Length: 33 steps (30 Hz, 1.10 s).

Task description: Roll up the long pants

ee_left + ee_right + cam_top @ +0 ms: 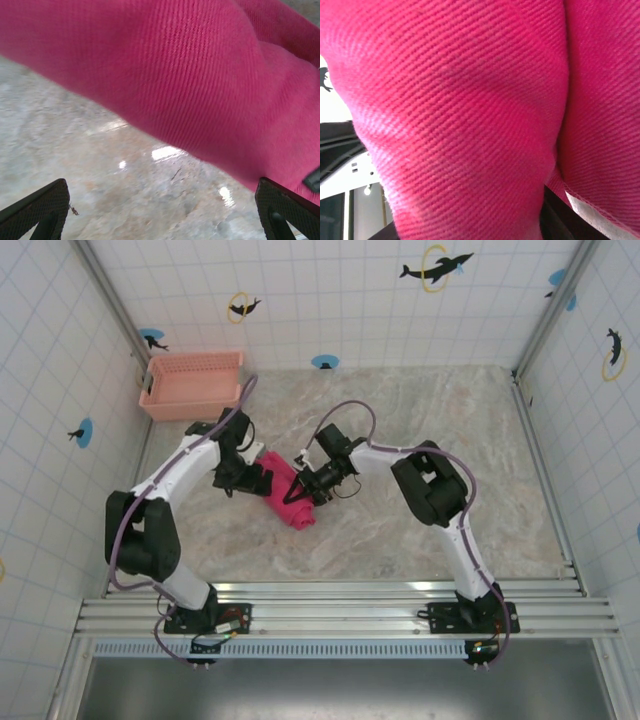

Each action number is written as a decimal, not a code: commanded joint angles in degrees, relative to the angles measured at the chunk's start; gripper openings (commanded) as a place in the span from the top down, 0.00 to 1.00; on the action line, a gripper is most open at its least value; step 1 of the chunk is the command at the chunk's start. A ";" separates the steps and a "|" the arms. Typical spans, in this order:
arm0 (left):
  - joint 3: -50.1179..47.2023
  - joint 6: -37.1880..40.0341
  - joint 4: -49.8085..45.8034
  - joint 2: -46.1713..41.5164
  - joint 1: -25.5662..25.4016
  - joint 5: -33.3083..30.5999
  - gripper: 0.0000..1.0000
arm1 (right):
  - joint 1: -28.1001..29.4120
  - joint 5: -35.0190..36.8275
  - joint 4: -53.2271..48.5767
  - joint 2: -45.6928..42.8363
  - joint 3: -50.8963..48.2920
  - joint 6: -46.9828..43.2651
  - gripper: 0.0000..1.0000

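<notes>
**Most of the long pants (290,508) look rolled at mid-table**

Marble-patterned table (420,410), seen from above: the magenta trousers lie near its middle, slightly left of centre, as one short, thick bundle slanting from far-left to near-right. No leg trails loose across the surface, so the bulk of the rolling appears to be done. What seems left is to tighten or settle the last turn and let go. How neat the roll is, or whether a loose end hangs on the hidden side, cannot be told from above.

The two arms meet over the bundle. The left gripper (258,480) sits at its far-left end with its jaws spread as wide as they go and nothing between them. Its wrist camera shows both dark fingers (37,210) low over bare tabletop, the pink cloth (175,75) lying just beyond them.

The right gripper (303,492) is pressed into the bundle's right flank, touching it. Ribbed pink fabric (460,115) crowds that wrist camera and hides the fingertips. Those jaws pinch a fold of the cloth.
</notes>
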 commanded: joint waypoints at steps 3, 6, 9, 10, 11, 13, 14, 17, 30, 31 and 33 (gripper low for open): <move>-1.22 -7.36 5.61 4.36 -0.45 4.61 0.03 | -0.80 -0.23 -4.27 5.03 1.33 1.41 0.66; -0.83 -10.53 7.69 6.72 -0.55 4.74 0.03 | -0.76 -0.66 -4.25 6.26 1.98 0.92 0.66; 0.13 -13.15 9.19 8.75 -0.81 4.30 0.03 | -0.89 -0.96 -5.36 7.54 2.77 0.04 0.66; 0.63 -13.73 9.67 9.46 -0.99 4.00 0.02 | -0.95 -1.29 -5.64 7.94 3.04 -0.28 0.66; 1.49 -14.45 9.44 10.54 -1.07 3.18 0.03 | -1.07 -0.99 -6.74 8.51 3.51 -1.11 0.66; 3.97 -14.56 9.12 12.89 -1.42 2.39 0.02 | -1.15 -1.24 -7.98 9.62 4.12 -2.29 0.65; 5.80 -14.75 8.10 14.52 -1.78 1.00 0.03 | -1.23 -0.91 -9.03 10.20 4.48 -2.95 0.65; 11.15 -14.68 6.11 18.98 -2.89 -0.72 0.02 | -1.03 -0.64 -10.04 11.16 4.92 -3.93 0.63; 20.73 -12.98 0.05 31.52 -5.38 -7.04 0.03 | -3.84 23.19 -19.10 -4.15 -1.16 -11.38 0.04; 21.07 -12.87 -0.17 31.84 -5.33 -7.26 0.03 | -4.01 27.09 -21.04 -5.91 -1.24 -12.86 0.04; 21.46 -12.78 -0.31 32.61 -5.32 -7.17 0.03 | -3.88 34.51 -23.73 -10.36 -1.89 -15.53 0.04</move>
